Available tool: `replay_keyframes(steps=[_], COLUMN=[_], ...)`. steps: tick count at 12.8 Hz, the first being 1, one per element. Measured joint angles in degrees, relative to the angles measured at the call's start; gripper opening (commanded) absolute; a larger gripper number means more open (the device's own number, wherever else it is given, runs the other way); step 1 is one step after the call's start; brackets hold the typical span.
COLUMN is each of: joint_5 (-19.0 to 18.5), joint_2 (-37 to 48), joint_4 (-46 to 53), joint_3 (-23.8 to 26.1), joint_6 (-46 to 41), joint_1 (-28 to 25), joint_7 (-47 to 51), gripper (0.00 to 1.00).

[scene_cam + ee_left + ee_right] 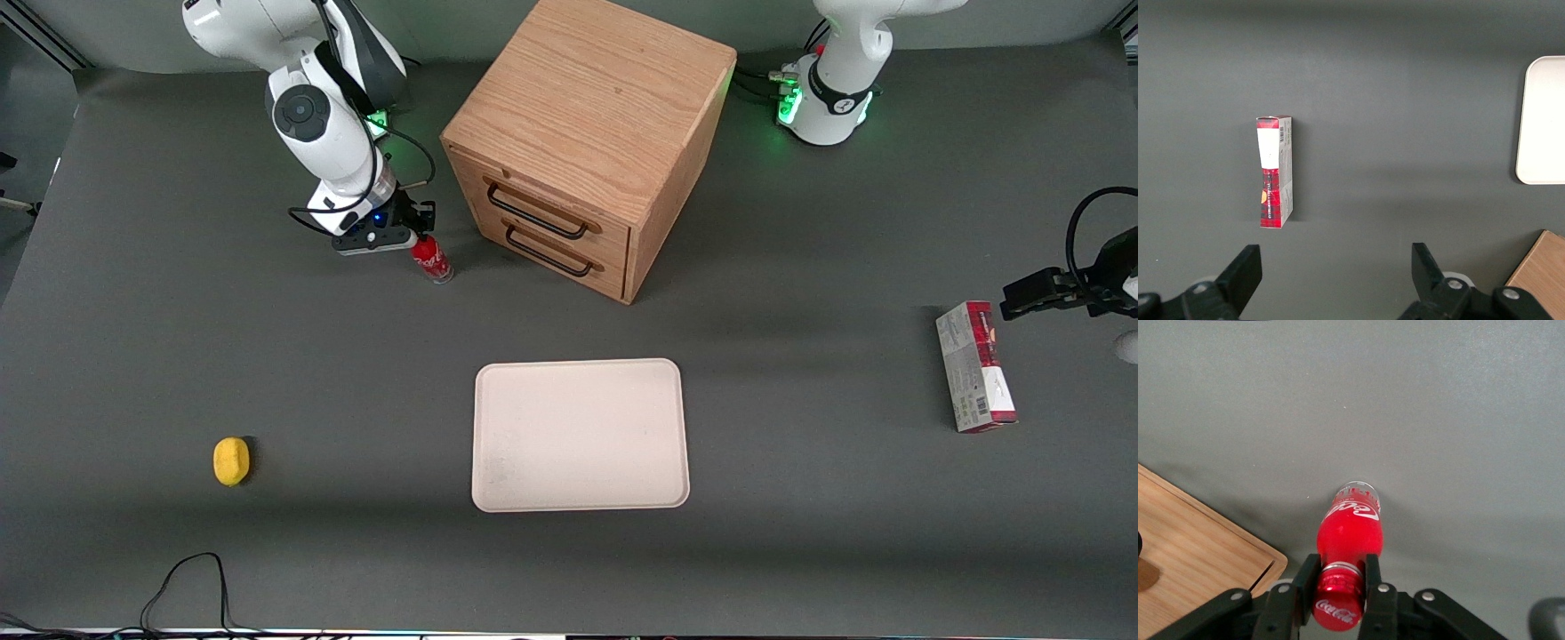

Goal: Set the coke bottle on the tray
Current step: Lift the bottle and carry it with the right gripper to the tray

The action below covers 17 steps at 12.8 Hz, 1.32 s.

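Observation:
The coke bottle point(432, 259) point(1349, 533), slim and red with a red cap and white script, stands upright on the dark mat in front of the wooden drawer cabinet point(582, 133), toward the working arm's end. My gripper point(418, 233) point(1339, 577) is right above it, shut on the bottle's neck just under the cap, one black finger pressed to each side. The pale cream-pink tray point(498, 480) lies flat and bare, nearer to the front camera than the bottle and the cabinet.
A yellow lemon-like object point(231, 461) lies near the front, toward the working arm's end. A red-and-white carton point(975, 366) point(1275, 171) lies flat toward the parked arm's end. The cabinet's wooden corner point(1198, 550) is close beside the gripper.

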<state>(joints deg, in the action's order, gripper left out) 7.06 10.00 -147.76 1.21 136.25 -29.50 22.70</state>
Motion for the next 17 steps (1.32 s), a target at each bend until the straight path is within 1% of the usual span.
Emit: replay_keyframes(steps=[3, 5, 6, 8, 9, 11, 13, 15, 17], joint_5=[0.0, 0.0, 0.0, 0.0, 0.0, 0.0, 0.0, 0.8, 2.0], joint_2=[0.0, 0.1, 0.1, -0.6, -2.0, -7.9, -16.4, -26.6, -36.1], joint_4=[0.1, 1.6, 3.8, 11.9, 17.5, 32.2, 48.0, 64.3, 78.9], joint_3=[-0.7, -3.4, -4.9, -7.6, -8.9, -11.6, -13.3, -13.4, -13.2], joint_6=[-0.4, -2.7, -5.3, -13.6, -18.8, -30.4, -41.2, -51.2, -57.6], joint_1=[0.0, 0.1, 0.2, 0.3, 0.3, 0.4, 0.9, 3.3, 5.9], joint_7=[-1.0, -3.7, -4.7, -5.9, -6.2, -6.6, -6.8, -6.8, -7.1], gripper=[0.0, 0.0, 0.0, 0.0, 0.0, 0.0, 0.0, 0.0, 0.0])
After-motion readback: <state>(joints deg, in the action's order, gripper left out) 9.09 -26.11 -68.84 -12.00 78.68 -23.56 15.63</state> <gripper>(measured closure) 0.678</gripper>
